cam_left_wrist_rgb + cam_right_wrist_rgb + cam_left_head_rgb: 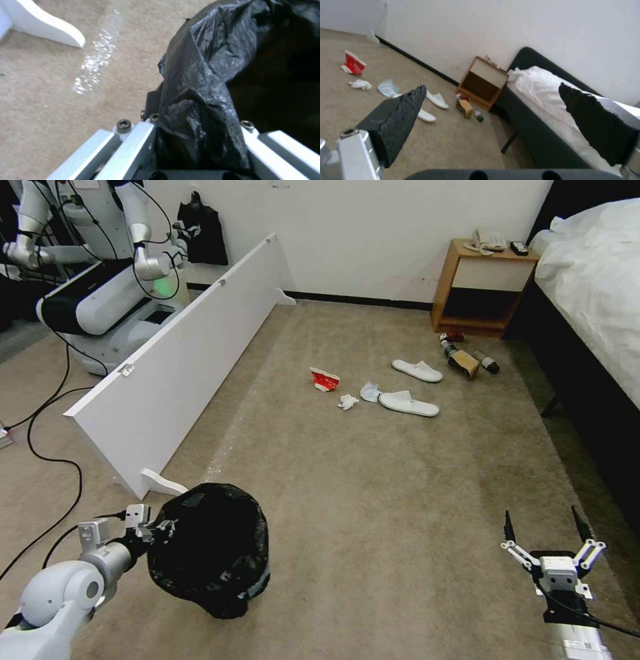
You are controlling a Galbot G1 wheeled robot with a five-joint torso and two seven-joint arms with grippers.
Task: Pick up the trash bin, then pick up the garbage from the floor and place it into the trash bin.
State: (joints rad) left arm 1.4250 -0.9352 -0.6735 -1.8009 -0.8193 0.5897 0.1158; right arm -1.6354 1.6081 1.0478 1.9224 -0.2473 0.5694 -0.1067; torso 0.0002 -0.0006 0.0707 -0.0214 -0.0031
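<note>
The robot's left gripper (141, 523) grips the rim of the trash bin (210, 550), its fingers pinched over the crinkled black liner, and the bin hangs tilted just past the near foot of the white board (173, 373) that lies on its edge across the carpet (373, 493). In the left wrist view the bag plastic (200, 100) bunches between the two metal fingers, a hold that appears chosen to clamp wall and liner together so the bin can travel with the robot while its mouth stays open for loading.

The right gripper (548, 537) hovers empty with its fingers spread wide, on the far side of the carpet from the board and close to the bed (593, 280), seemingly kept free for the collecting.

The garbage waits untouched farther along the carpet, well apart from the bin: a crushed red-and-white carton (325, 379) nearest the board, then a tissue wad (347, 401), a pale crumpled piece (370, 392) and two white slippers (409, 403), with a brown paper bag (463, 364) and bottles (490, 363) clustered farthest from it, at the foot of the wooden nightstand (481, 287).

With the bin judged already in hand, the first part of the job looks done; none of the litter has gone in yet.
</note>
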